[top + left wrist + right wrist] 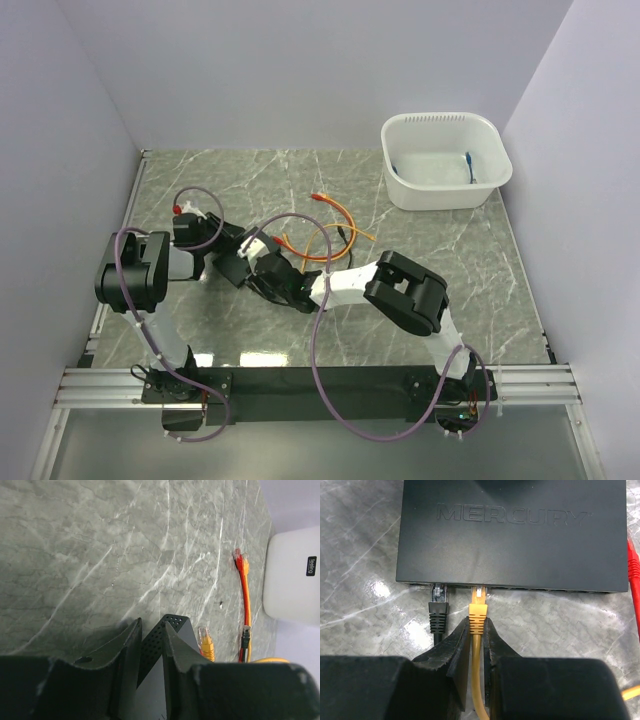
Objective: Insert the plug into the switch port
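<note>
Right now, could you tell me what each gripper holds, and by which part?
Right gripper: the yellow cable, just behind its plug. Left gripper: the black switch, near a corner.

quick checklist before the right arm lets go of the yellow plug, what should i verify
1. Grip: right claw shut on the yellow plug: ok.
2. Alignment: plug tip is inside the switch port: ok.
3. Seating: ok, the yellow plug sits about as deep as the black one.
4. Bracing: left claw grips the switch with a finger on each side of its edge: ok.
5. Neighbour: black plug in the next port, apart from the yellow one: ok.
6. Latch orientation: cannot tell.
</note>
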